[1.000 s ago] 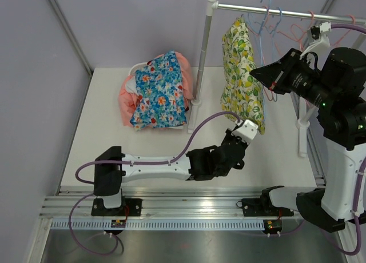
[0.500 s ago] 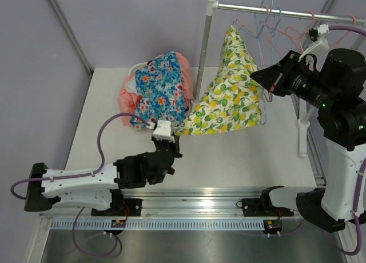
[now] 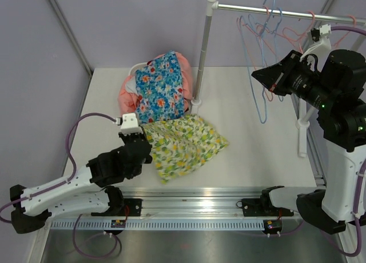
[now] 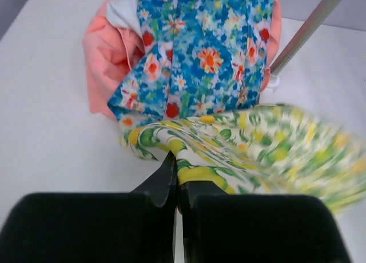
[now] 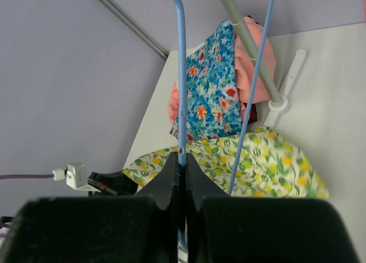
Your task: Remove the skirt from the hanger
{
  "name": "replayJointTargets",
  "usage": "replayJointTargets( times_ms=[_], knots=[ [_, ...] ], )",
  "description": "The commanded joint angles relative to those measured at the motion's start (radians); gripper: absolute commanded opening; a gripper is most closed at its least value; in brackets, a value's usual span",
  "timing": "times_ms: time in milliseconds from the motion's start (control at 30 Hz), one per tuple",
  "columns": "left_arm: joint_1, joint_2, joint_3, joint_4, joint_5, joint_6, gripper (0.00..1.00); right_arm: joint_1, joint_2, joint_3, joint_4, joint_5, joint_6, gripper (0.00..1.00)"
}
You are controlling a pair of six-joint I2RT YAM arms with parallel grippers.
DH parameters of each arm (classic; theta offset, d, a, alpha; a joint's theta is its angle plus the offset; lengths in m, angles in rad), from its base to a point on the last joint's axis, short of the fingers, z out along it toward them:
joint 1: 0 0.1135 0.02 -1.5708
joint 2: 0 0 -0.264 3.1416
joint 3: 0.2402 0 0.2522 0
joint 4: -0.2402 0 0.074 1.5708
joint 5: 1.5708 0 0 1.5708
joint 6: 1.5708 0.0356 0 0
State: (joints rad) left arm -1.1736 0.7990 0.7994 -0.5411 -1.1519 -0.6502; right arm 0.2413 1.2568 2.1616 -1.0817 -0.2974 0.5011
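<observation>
The yellow lemon-print skirt (image 3: 183,146) hangs in the air from my left gripper, off the hanger; it also shows in the left wrist view (image 4: 257,148) and the right wrist view (image 5: 269,166). My left gripper (image 3: 143,142) is shut on the skirt's left edge (image 4: 191,171), well above the table. The bare blue hanger (image 3: 258,63) hangs from the rail (image 3: 269,11). My right gripper (image 3: 258,75) is shut on the hanger's blue wire (image 5: 181,91), high at the right.
A pile of clothes, a blue floral piece (image 3: 160,91) over pink fabric (image 3: 124,100), lies at the back left, just behind the skirt. The rack's upright pole (image 3: 203,51) stands beside it. Several more hangers (image 3: 294,31) hang on the rail.
My left arm swung left and pulled the skirt off the hanger. The hanger now hangs bare. The right arm has held still.
</observation>
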Motion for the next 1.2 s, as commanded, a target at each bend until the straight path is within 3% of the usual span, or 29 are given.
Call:
replayJointTargets(
  times_ms=[0,100,267,367,533,600,700,733,767,833,900,933,967,1000,1133,1167],
  knots=[
    [0.095,-0.034,0.117,0.286,0.087,0.339,0.00,-0.002,-0.022,-0.022,0.065,0.004,-0.019,0.00],
    [0.222,0.063,0.286,0.352,0.232,0.479,0.00,-0.002,-0.027,-0.054,0.081,0.001,-0.021,0.00],
    [0.464,0.258,0.576,0.362,0.476,0.586,0.00,-0.002,-0.025,-0.138,0.135,-0.009,-0.013,0.00],
    [0.607,0.427,0.799,0.333,0.648,0.578,0.00,-0.002,-0.027,-0.190,0.169,-0.006,-0.012,0.00],
    [0.747,0.727,1.137,0.287,0.883,0.526,0.00,-0.002,-0.013,-0.247,0.212,0.003,-0.019,0.00],
    [0.807,0.903,1.372,0.233,0.978,0.476,0.00,-0.002,-0.008,-0.272,0.227,0.001,-0.025,0.00],
    [0.847,1.130,1.652,0.195,1.035,0.452,0.00,-0.002,0.001,-0.305,0.243,0.006,-0.039,0.00],
    [0.851,1.173,1.681,0.188,1.041,0.452,0.00,-0.002,0.003,-0.313,0.247,0.015,-0.044,0.00],
    [0.858,1.198,1.684,0.197,1.035,0.451,0.00,-0.002,0.006,-0.327,0.252,0.018,-0.053,0.00],
    [0.861,1.200,1.536,0.265,0.999,0.431,0.01,-0.002,0.007,-0.333,0.255,0.036,-0.062,0.00],
    [0.864,1.163,1.366,0.390,0.950,0.394,0.16,-0.004,0.015,-0.327,0.252,0.052,-0.079,0.00],
    [0.864,1.128,1.180,0.427,0.927,0.380,0.31,-0.002,0.018,-0.321,0.253,0.064,-0.084,0.00],
    [0.867,1.117,1.114,0.456,0.908,0.365,0.77,-0.004,0.026,-0.303,0.252,0.067,-0.087,0.00],
    [0.868,1.112,1.050,0.470,0.846,0.327,0.99,-0.004,0.032,-0.293,0.250,0.066,-0.087,0.00],
    [0.874,1.087,0.914,0.380,0.784,0.241,0.99,-0.004,0.081,-0.229,0.262,0.049,-0.072,0.00],
    [0.868,1.007,0.773,0.410,0.790,0.236,0.99,-0.004,0.090,-0.200,0.275,0.044,-0.059,0.00]
  ],
)
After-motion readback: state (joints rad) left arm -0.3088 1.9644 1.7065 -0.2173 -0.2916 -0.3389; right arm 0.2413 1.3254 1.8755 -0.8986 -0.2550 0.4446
